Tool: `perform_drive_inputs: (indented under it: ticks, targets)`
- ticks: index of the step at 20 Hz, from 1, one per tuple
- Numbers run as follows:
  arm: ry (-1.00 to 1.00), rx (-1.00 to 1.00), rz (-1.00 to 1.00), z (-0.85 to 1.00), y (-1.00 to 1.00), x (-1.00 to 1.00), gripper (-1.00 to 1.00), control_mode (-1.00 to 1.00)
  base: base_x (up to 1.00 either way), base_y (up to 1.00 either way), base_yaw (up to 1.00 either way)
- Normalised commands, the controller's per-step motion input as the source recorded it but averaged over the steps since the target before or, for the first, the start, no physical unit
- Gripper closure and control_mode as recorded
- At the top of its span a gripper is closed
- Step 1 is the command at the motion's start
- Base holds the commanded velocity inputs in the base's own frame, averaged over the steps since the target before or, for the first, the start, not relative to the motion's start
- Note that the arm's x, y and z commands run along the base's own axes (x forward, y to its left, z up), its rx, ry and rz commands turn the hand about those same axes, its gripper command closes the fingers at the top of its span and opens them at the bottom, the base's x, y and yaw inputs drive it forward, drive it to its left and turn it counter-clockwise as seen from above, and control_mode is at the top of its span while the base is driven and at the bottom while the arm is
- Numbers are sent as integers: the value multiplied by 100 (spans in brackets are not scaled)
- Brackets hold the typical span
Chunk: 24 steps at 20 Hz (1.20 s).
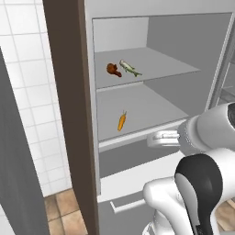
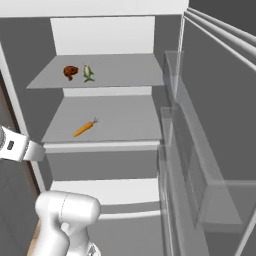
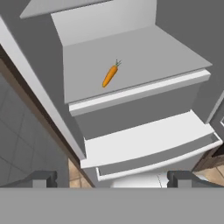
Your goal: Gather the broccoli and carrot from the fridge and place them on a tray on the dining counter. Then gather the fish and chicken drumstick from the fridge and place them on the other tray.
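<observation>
Base views give us upper fridge (image 2: 165, 30) shelf w/ chicken drumstick (image 1: 113, 69) left, fish (image 1: 130, 68) right beside it. Hand view adds drawer (image 3: 148, 144) below. Carrot (image 3: 110, 75) alone on lower shelf. Tool (image 3: 111, 179) wide open, gripping nothing.

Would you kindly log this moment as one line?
fridge open | carrot middle shelf | drumstick, fish top shelf | fingers open, empty

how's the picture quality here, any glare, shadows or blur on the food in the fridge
Left base view: flat even light, no glare; carrot, fish and drumstick are small and soft-edged. Right base view: the same flat shading, with the clear door bins faintly veiling what lies behind. Hand view: the carrot is sharpest, casting almost no shadow.
</observation>
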Motion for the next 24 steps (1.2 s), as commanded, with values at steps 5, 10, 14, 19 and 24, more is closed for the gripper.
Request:
perform_drive_inputs:
  ticks: [5,10,14,19,24]
  targets:
    - [0,0,0,0,0,0,-100,100,33,-28,11]
    - [0,0,0,0,0,0,-100,100,38,-21,10]
    - [0,0,0,0,0,0,-100,100,42,-21,9]
    - [0,0,0,0,0,0,-100,100,37,-22,9]
    - [0,0,0,0,0,0,-100,100,38,-19,9]
